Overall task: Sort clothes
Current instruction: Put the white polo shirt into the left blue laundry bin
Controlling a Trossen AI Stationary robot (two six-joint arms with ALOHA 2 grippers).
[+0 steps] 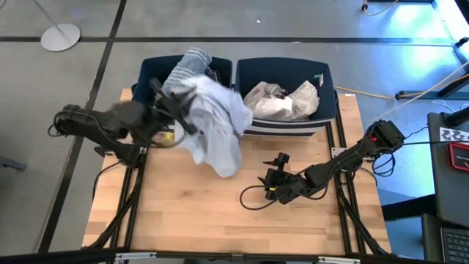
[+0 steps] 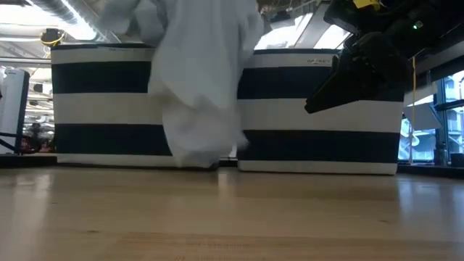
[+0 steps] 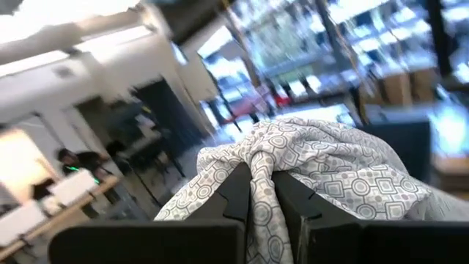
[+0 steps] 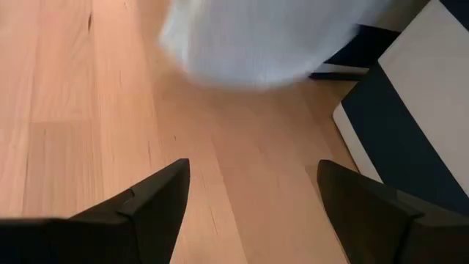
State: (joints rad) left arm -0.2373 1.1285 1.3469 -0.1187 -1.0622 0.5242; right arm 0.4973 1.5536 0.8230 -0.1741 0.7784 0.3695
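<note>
Left gripper [image 3: 262, 192] raised, fingers clamped on pale patterned garment [image 1: 216, 121], cloth hanging over table [image 1: 183, 213] at 11 o'clock before left bin [image 1: 150, 73], right gripper [image 4: 253, 194] jaws spread, empty, low at 4 o'clock, other clothes [image 1: 282, 101] in right bin [image 1: 326, 103]

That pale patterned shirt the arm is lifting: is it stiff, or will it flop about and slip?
Probably very floppy: the pale shirt hangs in loose folds from the left gripper, trailing toward the table. It looks light, since one small pinch carries it. Slipping seems unlikely, as the fabric is bunched tightly where the fingers close on it.
</note>
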